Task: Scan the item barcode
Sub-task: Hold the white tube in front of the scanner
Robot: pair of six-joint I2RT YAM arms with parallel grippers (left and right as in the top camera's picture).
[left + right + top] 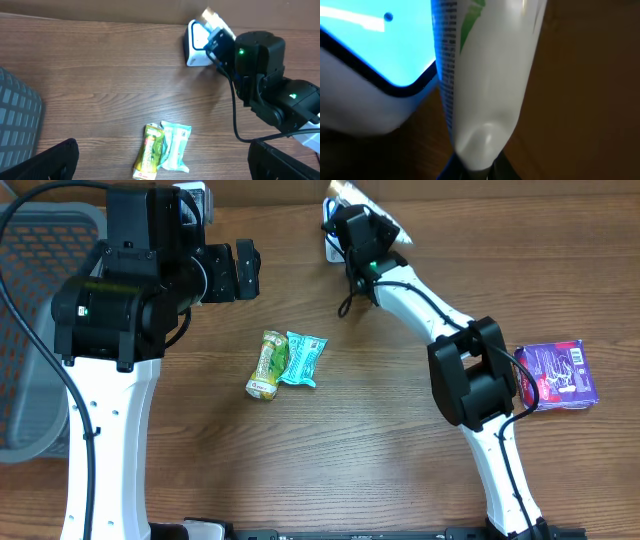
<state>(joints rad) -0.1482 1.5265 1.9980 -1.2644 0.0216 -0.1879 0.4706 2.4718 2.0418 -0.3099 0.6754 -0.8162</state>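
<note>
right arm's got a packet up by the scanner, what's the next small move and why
Probably a slight wrist turn, to bring the printed strip of the packet square to the lit window of the scanner. The right gripper is shut on the packet's lower end, and the packet stands close beside the blue window, with its dark print seemingly not facing it.

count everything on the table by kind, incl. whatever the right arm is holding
Loose snack packets: 2 (yellow-green packet, teal packet)
Held packet, in the right gripper: 1
Purple box: 1
Scanner: 1
Grey basket: 1
Total: 6
</note>
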